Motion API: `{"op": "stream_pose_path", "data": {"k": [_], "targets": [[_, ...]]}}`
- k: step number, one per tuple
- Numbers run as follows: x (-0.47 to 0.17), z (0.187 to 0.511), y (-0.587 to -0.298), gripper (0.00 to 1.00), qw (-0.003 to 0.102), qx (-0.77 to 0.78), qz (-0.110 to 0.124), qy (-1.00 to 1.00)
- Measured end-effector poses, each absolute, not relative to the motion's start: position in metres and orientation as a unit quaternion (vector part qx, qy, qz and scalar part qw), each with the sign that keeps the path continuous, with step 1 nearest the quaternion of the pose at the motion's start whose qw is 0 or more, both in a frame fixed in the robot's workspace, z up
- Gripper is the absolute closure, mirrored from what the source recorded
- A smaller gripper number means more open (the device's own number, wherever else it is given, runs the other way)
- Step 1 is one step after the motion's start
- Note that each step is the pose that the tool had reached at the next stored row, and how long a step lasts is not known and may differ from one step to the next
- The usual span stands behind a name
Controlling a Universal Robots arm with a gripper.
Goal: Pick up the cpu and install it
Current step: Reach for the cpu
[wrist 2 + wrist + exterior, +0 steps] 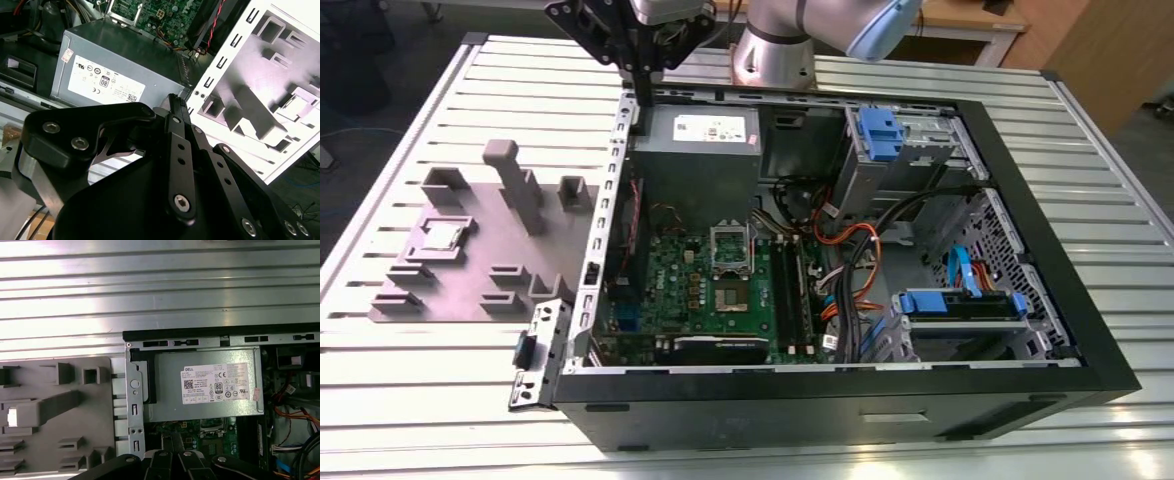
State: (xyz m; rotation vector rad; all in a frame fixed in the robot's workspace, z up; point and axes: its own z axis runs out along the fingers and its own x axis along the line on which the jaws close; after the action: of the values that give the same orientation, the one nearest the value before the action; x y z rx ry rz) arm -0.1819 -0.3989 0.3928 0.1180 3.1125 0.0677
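At the exterior view's left, on the ribbed silvery metal table (400, 400), lies a big grey plastic tray (460, 265) with raised blocks. In a square recess in the tray's upper left part sits the small, flat, square, silvery cpu (443, 235) (the first wrist view shows it as a bright square in that same recess). Nothing touches it, and it is well apart from the gripper. Right of the tray, at the top of the frame, the black two-fingered gripper (644, 92) hangs pointing down from the pale grey and blue robot arm (781, 45). Its fingers are drawn narrow, pressed together with nothing between them, and the tips are just above the upper left corner of the open black computer case (854, 420). Inside the case, just below and right of the gripper, is the grey metal box of the power supply (700, 160). Beneath that lies the green motherboard (674, 280), with the oblong silver metal socket frame (731, 250) near its middle. Further right, orange cables (841, 240) loop across the case floor. At the exterior view's right there are two blue plastic drive caddies (881, 128), one in the upper part of the case and one lower down.
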Motion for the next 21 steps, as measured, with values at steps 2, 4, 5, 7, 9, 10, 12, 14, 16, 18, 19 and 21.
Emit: {"op": "stream_pose_path", "data": {"k": [2, 4, 5, 7, 9, 10, 12, 14, 16, 18, 19, 21], "targets": [[-0.1826, 0.3927, -0.3989, 0.89, 0.013, 0.038, 0.022, 0.999], [-0.1833, 0.3927, -0.3989, 0.89, 0.013, 0.038, 0.022, 0.999], [-0.1836, 0.3927, -0.3989, 0.89, 0.013, 0.038, 0.022, 0.999], [-0.184, 0.3926, -0.3989, 0.89, 0.013, 0.038, 0.022, 0.999], [-0.1846, 0.3925, -0.3989, 0.89, 0.013, 0.038, 0.022, 0.999], [-0.1848, 0.3925, -0.3989, 0.89, 0.013, 0.038, 0.022, 0.999], [-0.1852, 0.3924, -0.3989, 0.89, 0.013, 0.038, 0.022, 0.999], [-0.1857, 0.3923, -0.3989, 0.89, 0.013, 0.038, 0.022, 0.999], [-0.186, 0.3923, -0.3989, 0.89, 0.013, 0.038, 0.022, 0.999], [-0.1875, 0.3918, -0.3989, 0.89, 0.013, 0.038, 0.022, 0.999], [-0.1876, 0.3918, -0.3989, 0.89, 0.013, 0.038, 0.022, 0.999], [-0.188, 0.3917, -0.3989, 0.89, 0.013, 0.038, 0.022, 0.999]]}}
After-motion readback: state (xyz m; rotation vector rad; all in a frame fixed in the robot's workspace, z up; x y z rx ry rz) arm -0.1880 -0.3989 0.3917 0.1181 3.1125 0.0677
